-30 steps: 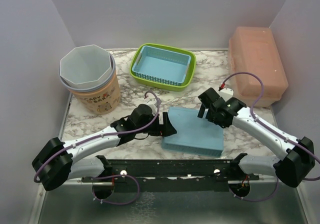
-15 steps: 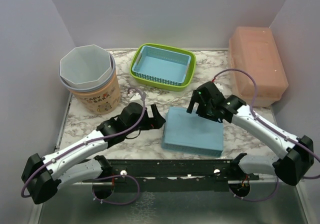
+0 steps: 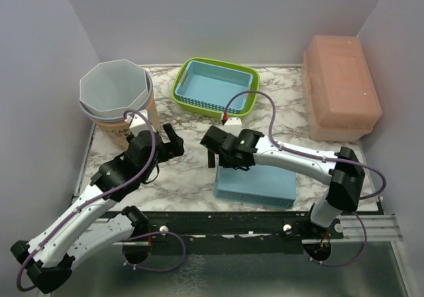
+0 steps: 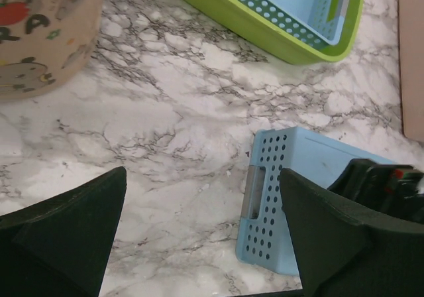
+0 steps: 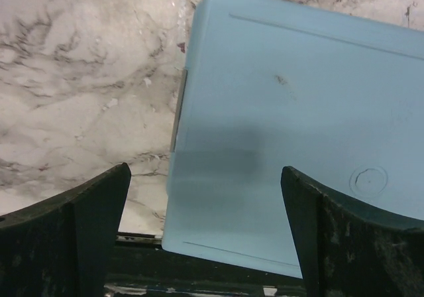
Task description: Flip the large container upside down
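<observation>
Okay, my left gripper (image 4: pixel 203 174) and right gripper (image 5: pixel 205 171) are gaping, empty; blue container (image 3: pixel 258 181) is looking light, stiff, slick; I'm eyeing its handle (image 4: pixel 252 191).

Both arms reach inward over the table (image 3: pixel 189 178), jaws spread wide.
The left arm stretches from the near-left corner, the left end effector (image 3: pixel 171 140) holding nothing. The right arm folds leftward over the blue container, the right end effector (image 3: pixel 213 152) pointing down, equally empty.
</observation>
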Motion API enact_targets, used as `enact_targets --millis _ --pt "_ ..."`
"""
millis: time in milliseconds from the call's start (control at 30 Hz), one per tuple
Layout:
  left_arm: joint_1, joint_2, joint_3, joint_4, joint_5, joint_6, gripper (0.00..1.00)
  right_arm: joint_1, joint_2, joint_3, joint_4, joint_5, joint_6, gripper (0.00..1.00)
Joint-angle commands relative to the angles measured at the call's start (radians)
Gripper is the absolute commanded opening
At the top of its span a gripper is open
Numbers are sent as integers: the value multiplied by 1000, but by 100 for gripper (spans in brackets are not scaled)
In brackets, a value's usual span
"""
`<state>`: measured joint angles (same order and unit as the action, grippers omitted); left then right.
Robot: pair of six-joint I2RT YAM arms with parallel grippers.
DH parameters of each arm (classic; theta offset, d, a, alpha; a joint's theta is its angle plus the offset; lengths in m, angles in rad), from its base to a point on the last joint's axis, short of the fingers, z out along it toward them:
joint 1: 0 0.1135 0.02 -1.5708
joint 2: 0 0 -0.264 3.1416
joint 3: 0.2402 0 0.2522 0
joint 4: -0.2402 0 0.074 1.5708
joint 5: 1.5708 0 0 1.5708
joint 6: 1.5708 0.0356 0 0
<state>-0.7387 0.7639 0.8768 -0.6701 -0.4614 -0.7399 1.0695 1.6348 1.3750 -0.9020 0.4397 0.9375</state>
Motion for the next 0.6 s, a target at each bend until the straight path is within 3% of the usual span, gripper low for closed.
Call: enact_targets --millis 0,167,333,467,567 --pt "6 -79 27 -108 -109 -12 99 67 97 47 -155 128 86 100" --pt "6 -105 27 -132 -141 -21 99 131 167 71 -135 107 22 100" --pt "6 -97 28 -124 -137 -25 99 153 233 86 -292 184 76 100" --pt "7 -82 22 -94 -110 -24 99 154 223 -10 -371 244 104 100" --pt "6 -66 17 -81 -90 -21 99 153 152 -134 -341 248 87 100"
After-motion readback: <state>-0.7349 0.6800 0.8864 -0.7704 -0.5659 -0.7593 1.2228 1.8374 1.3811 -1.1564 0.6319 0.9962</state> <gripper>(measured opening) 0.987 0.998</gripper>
